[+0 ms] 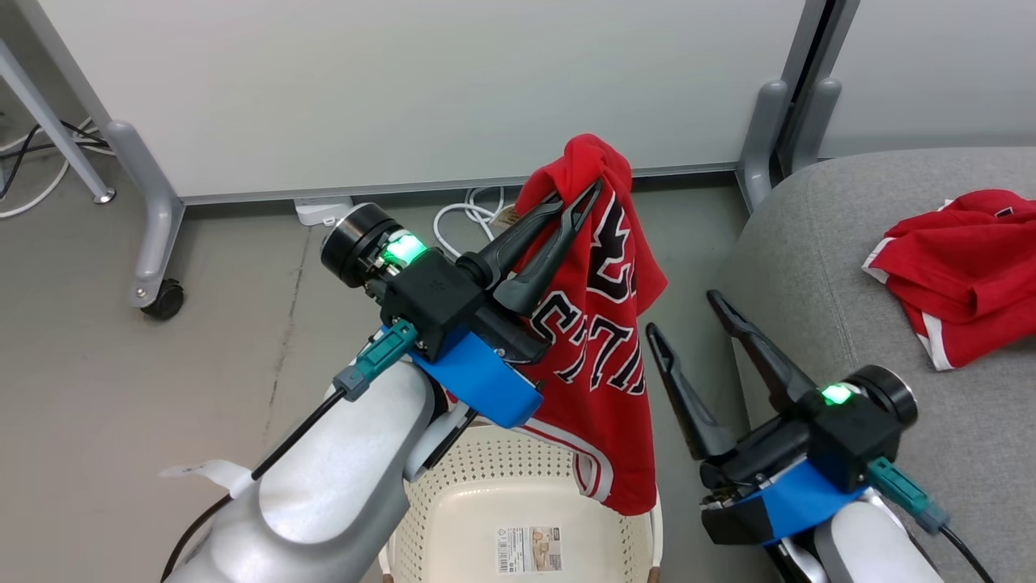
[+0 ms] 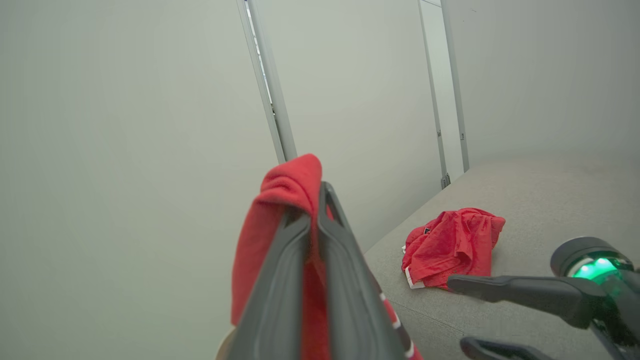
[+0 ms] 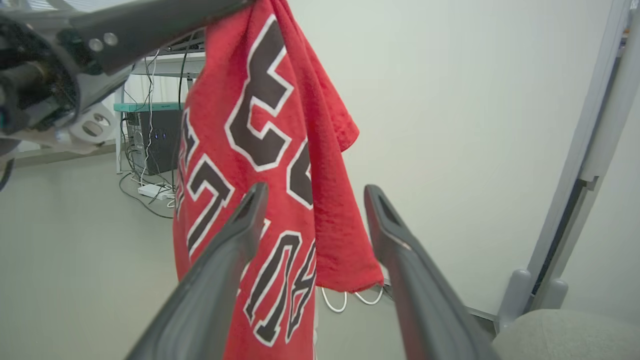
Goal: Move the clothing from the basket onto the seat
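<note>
Jersey (image 1: 607, 356) in left gripper (image 1: 579, 200), head view w/ basket (image 1: 441, 498) below

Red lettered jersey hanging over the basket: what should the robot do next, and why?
Probably close the open right gripper on the jersey, then let go with the left, beside the grey fabric sofa cushion, where another red garment already lies. The left gripper's jaws are shut on the red lettered jersey, hanging above the cream perforated plastic basket.
</note>
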You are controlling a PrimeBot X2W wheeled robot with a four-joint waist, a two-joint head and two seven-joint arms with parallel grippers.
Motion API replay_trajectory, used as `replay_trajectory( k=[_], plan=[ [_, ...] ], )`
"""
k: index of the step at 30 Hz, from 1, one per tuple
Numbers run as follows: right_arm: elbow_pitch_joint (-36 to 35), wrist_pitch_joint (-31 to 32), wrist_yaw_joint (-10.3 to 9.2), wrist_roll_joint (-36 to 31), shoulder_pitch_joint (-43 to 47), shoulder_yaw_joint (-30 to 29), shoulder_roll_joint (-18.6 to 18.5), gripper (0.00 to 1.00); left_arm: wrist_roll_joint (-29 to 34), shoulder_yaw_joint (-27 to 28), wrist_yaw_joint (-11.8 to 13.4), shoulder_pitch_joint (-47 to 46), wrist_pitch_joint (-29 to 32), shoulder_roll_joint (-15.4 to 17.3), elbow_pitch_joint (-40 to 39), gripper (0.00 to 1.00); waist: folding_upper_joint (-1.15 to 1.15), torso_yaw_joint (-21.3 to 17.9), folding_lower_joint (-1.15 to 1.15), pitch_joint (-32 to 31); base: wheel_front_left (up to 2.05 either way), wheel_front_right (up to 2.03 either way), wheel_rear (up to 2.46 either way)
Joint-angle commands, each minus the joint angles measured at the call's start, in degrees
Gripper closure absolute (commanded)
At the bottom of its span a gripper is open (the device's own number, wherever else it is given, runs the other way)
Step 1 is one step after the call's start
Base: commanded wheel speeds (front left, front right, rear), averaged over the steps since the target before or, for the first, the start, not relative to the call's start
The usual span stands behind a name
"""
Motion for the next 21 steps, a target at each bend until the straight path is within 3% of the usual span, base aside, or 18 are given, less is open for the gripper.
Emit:
replay_trajectory(
  k=[1, 11, 21],
  plan=[
    [1.03, -0.02, 0.01, 1.24, -2.23, 2.18, -1.23, 0.00, 0.16, -0.06, -0.02, -0.89, -0.29, -0.23, -0.31, 1.00, 0.00, 0.33, 0.00, 0.15, 0.00, 0.00, 0.00],
    [7.18, -0.02, 0.01, 4.41, -9.64, 10.07, -5.04, 0.00, 0.95, -2.98, -0.02, -1.24, -0.30, -1.17, -2.35, 1.00, 0.00, 2.30, 0.00, 0.69, 0.00, 0.00, 0.00],
    [12.31, -0.02, 0.01, 6.47, -12.46, 12.79, -4.58, 0.00, 1.29, -5.56, -0.02, -1.86, -0.29, -1.95, -5.25, 1.00, 0.00, 3.71, 0.00, 0.91, 0.00, 0.00, 0.00]
  ],
)
